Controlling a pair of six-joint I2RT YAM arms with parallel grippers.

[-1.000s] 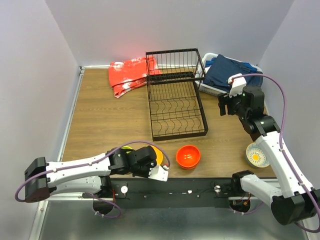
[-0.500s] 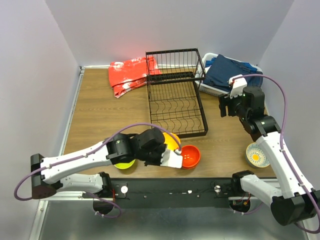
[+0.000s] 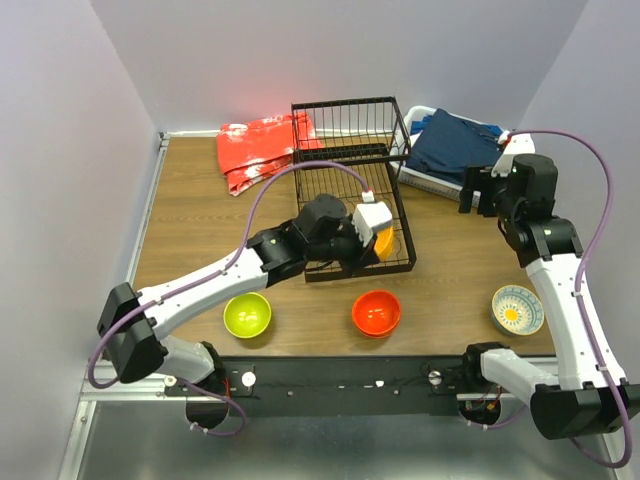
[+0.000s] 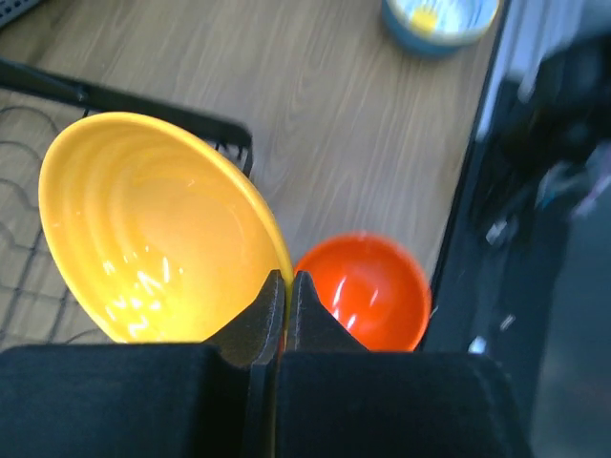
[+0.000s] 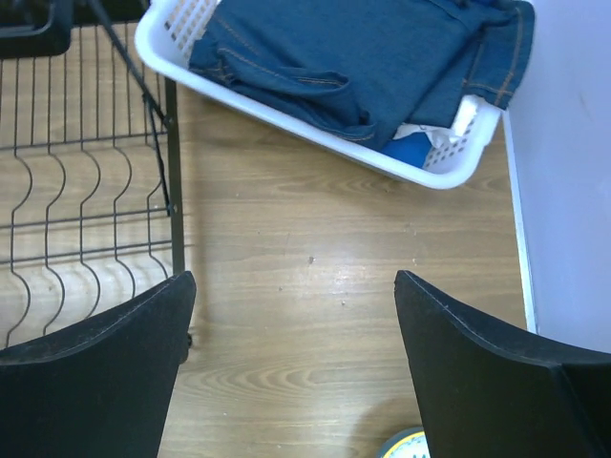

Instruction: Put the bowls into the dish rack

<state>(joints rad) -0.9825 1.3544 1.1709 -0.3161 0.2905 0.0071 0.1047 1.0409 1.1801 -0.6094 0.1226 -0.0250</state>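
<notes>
Movement since a moment ago: the left gripper (image 4: 284,286), pinching the rim of the yellow-orange round bowl (image 4: 153,219), has carried it from the near edge of the brown wooden table (image 3: 200,240) to above the near right corner of the black wire dish rack (image 3: 395,266). Only lowering remains for this bowl, I think. The right gripper (image 5: 291,296) hangs spread and empty.

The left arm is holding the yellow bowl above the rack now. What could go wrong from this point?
The left gripper pinches the yellow bowl only at its rim, so the bowl may slip or swing as the arm moves. The bowl also seems to hang near the front right corner of the dish rack, not well inside it. If it is released here, it might catch the edge wire and tip out toward the red bowl on the table.
</notes>
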